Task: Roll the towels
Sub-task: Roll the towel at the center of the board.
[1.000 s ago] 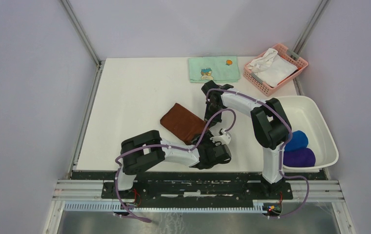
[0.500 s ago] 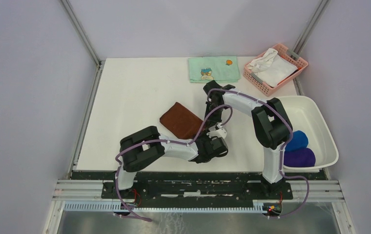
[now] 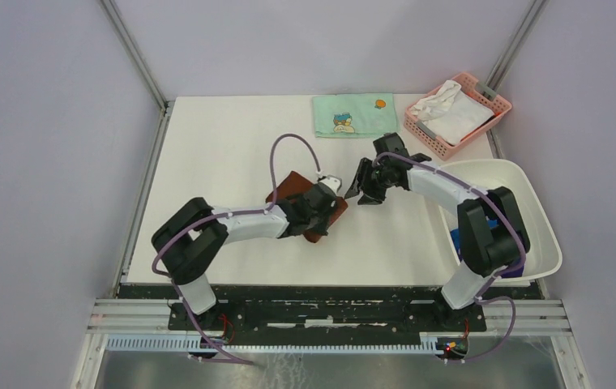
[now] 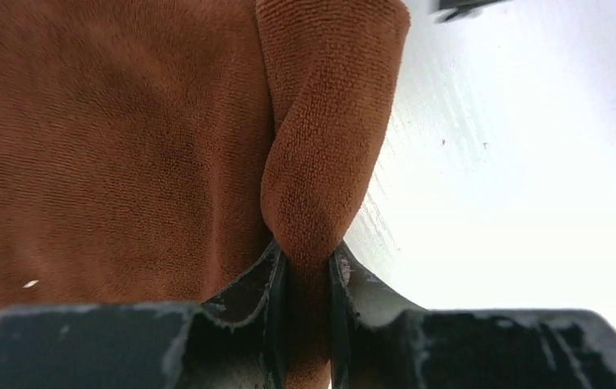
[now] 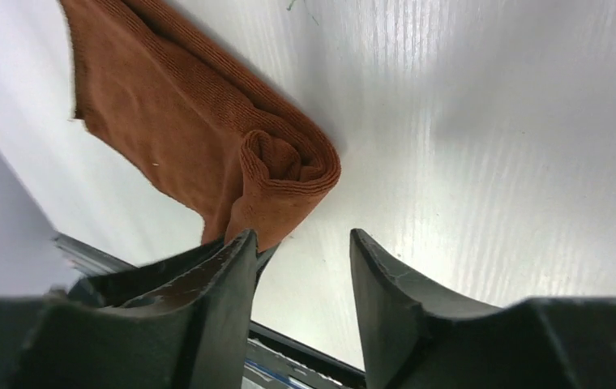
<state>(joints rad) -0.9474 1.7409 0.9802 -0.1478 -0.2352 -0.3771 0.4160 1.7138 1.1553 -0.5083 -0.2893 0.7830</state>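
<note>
The left pincer (image 4: 305, 271) is closed narrow on a raised fold of the brown towel (image 4: 110, 146) — cloth fills the gap between its jaws. The right pincer (image 5: 301, 267) stands wide with nothing in it, just beside the towel's rolled end and apart from it.

The towel lies mid-table, partly under the left pincer (image 3: 321, 203), with one edge curled into a short roll and the rest flat.

Risk, as I judge it: only one end of the roll is gripped. If the left arm turns or pulls now, the free end may lag, giving a skewed, cone-shaped roll, or the whole cloth may slide on the smooth table (image 3: 224, 154) instead of winding. The curl looks loose, so it could spring open.

The right wrist view alone shows the spiral at the roll's end. The left wrist view alone shows the pinch. Only the top view gives the layout: the right pincer (image 3: 367, 185) close by, and a sliver of blue towel (image 3: 455, 237) in the tub (image 3: 532, 203).
</note>
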